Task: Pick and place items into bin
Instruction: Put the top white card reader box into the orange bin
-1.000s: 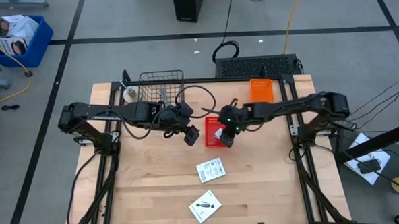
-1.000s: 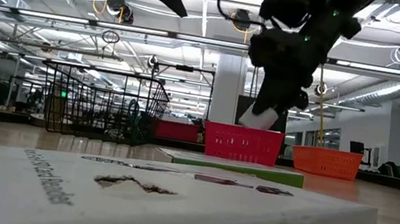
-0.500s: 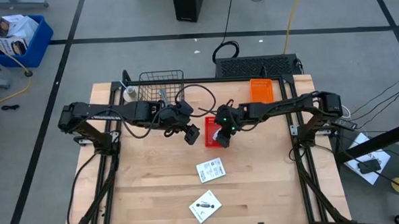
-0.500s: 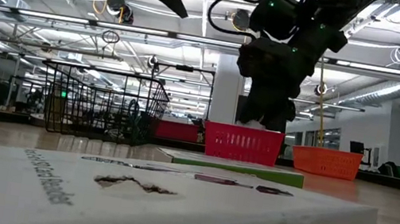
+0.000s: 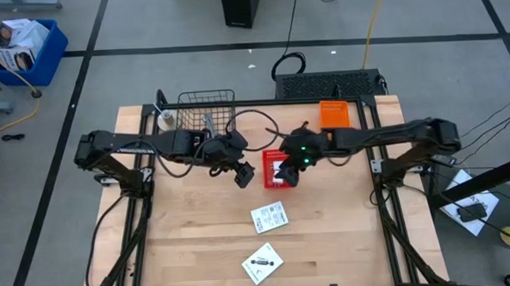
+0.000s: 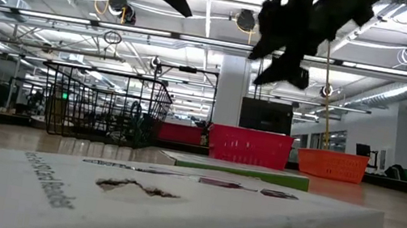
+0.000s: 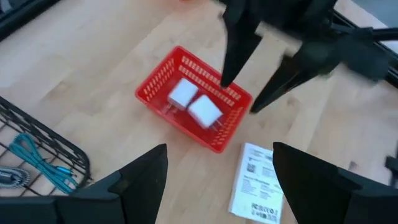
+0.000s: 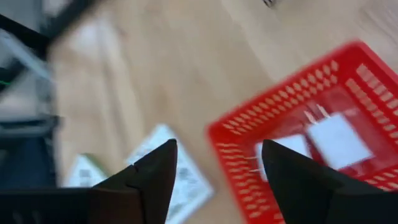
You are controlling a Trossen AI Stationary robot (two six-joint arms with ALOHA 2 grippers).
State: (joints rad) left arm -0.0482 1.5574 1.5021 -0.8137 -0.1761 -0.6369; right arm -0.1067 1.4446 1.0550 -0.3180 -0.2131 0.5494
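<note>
Two white blocks (blurred) inside red basket.

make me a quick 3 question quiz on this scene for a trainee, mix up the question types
1. True or false: the red basket holds two white blocks.
2. How many flat white packets lie on the table?
3. The right pincer is: A) shut on a block, B) open and empty above the red basket, C) resting on the table.

Key
1. True.
2. Two, both on the wood nearer the front edge than the basket.
3. B.
</note>
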